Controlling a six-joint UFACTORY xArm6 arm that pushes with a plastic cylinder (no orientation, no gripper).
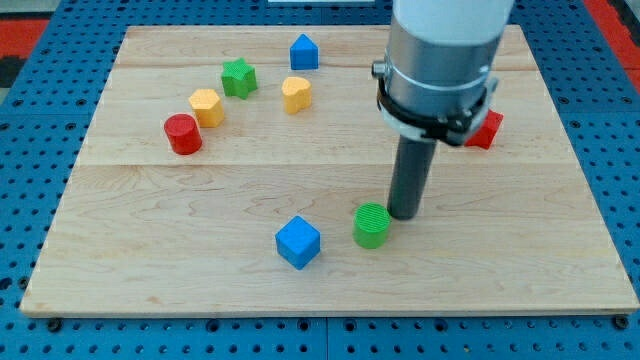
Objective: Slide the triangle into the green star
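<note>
The blue triangle-topped block (304,52) sits near the view's top, right of the green star (238,77). The two are apart, with a gap between them. My tip (404,213) rests on the board far below them, touching or just right of a green cylinder (372,225). The rod and the arm's grey body rise above it toward the view's top right.
A yellow heart-like block (296,93) lies below the triangle. A yellow hexagon (206,106) and a red cylinder (183,133) lie left of and below the star. A blue cube (298,241) sits left of the green cylinder. A red block (486,129) is partly hidden behind the arm.
</note>
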